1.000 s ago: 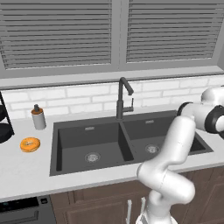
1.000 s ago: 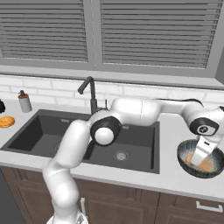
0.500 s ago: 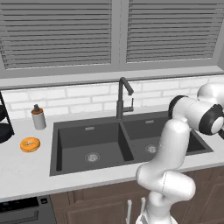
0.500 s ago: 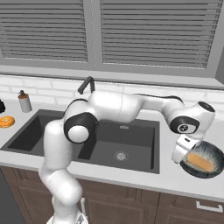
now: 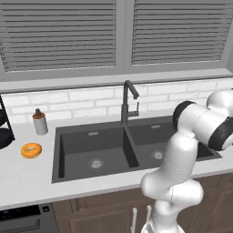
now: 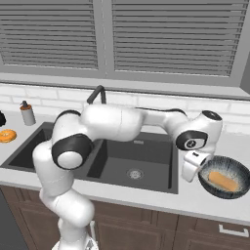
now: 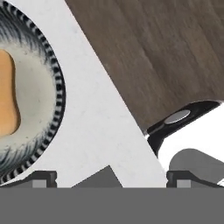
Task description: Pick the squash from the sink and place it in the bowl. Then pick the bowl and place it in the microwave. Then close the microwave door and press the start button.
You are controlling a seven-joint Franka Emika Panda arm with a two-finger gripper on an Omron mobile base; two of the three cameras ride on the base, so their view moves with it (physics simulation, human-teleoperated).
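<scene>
Since a second ago the arm has swung its hand leftward off the bowl point(image 6: 225, 177), and I now see the pincer point(image 6: 192, 172) hanging just beside the bowl's left rim, above the pale surface point(image 6: 161, 199) between bowl and sink point(image 6: 97, 155). The squash point(image 6: 222, 180) lies inside the bowl, tan-orange against the lighter inside, free of the pincer. In my hand view the squash point(image 7: 7, 101) sits at the far left within the bowl's streaked rim point(image 7: 58, 94), and the two dark fingertips point(image 7: 41, 177) stand wide apart with nothing between them, over bare surface point(image 7: 98, 127) and the brown cabinet front point(image 7: 162, 57) below its edge. The bowl rests on the surface to the right of the sink, near the front edge. From my left base view the double basin point(image 5: 111, 145) holds nothing but its round drains, with the dark faucet point(image 5: 128, 101) behind the divider. Farther left on the surface sit an orange donut point(image 5: 31, 150) and a small bottle point(image 5: 40, 122).
</scene>
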